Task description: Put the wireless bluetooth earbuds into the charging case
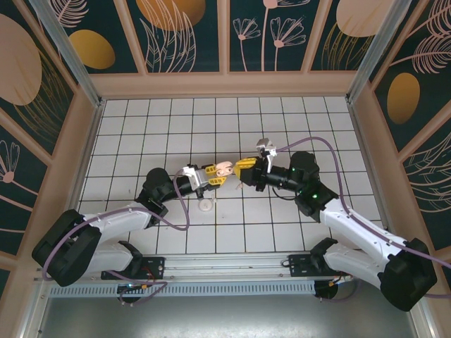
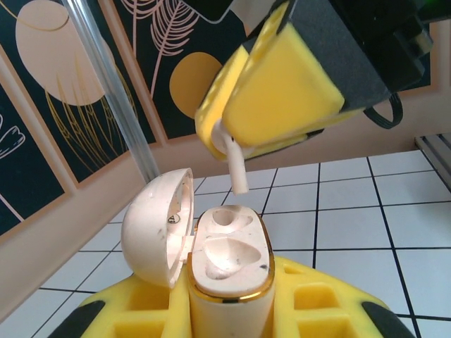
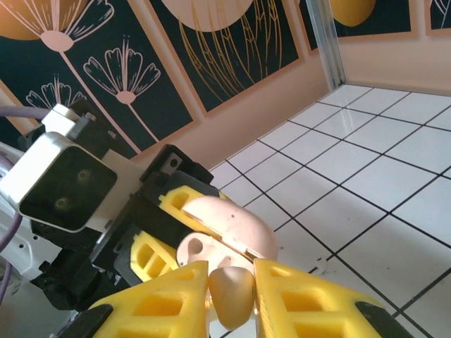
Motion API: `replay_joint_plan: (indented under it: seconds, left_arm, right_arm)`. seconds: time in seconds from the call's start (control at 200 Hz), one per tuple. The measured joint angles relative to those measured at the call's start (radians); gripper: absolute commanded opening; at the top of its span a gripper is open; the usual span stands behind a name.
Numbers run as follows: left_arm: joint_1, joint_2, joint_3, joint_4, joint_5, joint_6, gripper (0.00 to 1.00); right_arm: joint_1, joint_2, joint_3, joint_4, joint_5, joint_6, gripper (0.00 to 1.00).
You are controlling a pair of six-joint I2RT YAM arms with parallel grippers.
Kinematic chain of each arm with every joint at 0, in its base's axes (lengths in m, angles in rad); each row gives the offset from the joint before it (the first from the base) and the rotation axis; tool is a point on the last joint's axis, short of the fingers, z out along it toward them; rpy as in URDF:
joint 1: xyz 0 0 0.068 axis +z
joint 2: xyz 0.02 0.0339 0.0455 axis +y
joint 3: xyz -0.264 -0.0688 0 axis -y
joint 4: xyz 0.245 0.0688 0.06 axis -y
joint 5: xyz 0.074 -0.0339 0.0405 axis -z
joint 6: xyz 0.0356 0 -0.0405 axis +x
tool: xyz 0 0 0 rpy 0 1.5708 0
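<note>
Earbud (image 2: 237,167), pinched in right fingers (image 2: 282,91), hangs above case (image 2: 229,260) clamped by left fingers (image 2: 313,303) in left-wrist view.

The right gripper's (image 3: 231,301) 2 yellow fingers (image 3: 169,303) are pinching a pale earbud (image 3: 231,290) just beside the open charging case (image 3: 236,229). The left gripper (image 3: 168,227) is clamping that case above the tiled desk (image 3: 366,176).

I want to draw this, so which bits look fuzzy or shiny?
Left wrist view: the pale pink open charging case is sharp, its gold rim glinting. Right wrist view: the small whitish plastic earbud, pinched by the right arm's yellow fingers, looks fuzzy.
</note>
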Motion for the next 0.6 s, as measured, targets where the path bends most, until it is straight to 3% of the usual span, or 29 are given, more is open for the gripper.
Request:
replay_joint_plan:
  seconds: [0.601]
  left_arm:
    - [-0.005, -0.016, -0.001, -0.007, -0.002, 0.010, 0.15]
  right_arm:
    - [0.011, 0.031, 0.016, -0.029, 0.035, -0.005, 0.21]
